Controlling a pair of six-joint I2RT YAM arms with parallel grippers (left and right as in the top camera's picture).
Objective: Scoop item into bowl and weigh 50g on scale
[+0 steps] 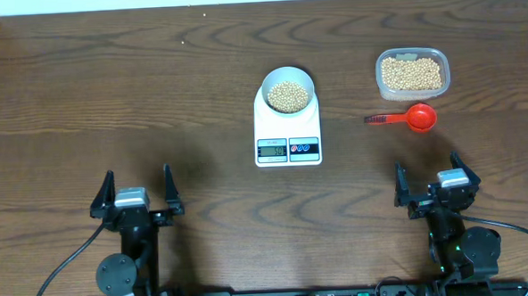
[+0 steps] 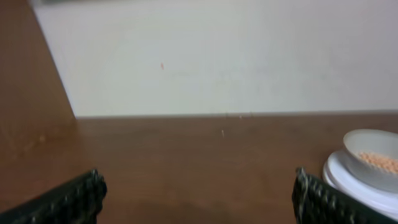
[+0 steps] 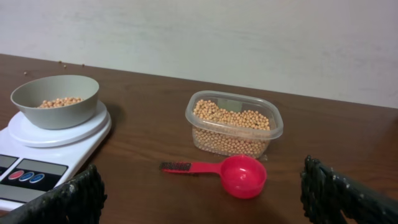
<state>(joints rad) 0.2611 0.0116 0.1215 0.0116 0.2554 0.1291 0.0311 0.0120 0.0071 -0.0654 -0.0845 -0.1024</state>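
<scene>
Scale (image 1: 287,131): flat and white on the tabletop (image 1: 109,83), midway between the two arms, its display edge turned towards the robot, probably so the overhead camera can see the reading
Bowl (image 3: 57,117): sits on the scale's round platform, so whatever is tipped in is weighed straight away
Beans (image 1: 288,96): a shallow layer lies in the bowl on the scale; the main stock (image 1: 411,73) is off to the right of the scale
Tub (image 1: 444,62): clear plastic, lidless, right of the scale and slightly beyond it, within reach of the right arm only
Scoop (image 1: 419,117): red, lying on the tabletop right of the scale, just on the near side of the tub, its cup empty and its dark handle pointing towards the scale; nothing touches it
Left hand (image 1: 138,185): fingers spread wide, holding nothing, on the near side of the scale and well to its left
Right hand (image 1: 428,172): fingers spread wide, also empty, on the near side of the scale and to its right, nearer the scoop than the scale
Display: digits too small to read
Judgement: with beans in the bowl and the scoop laid down, either the weight is reached or another scoop is due; the reading would decide
</scene>
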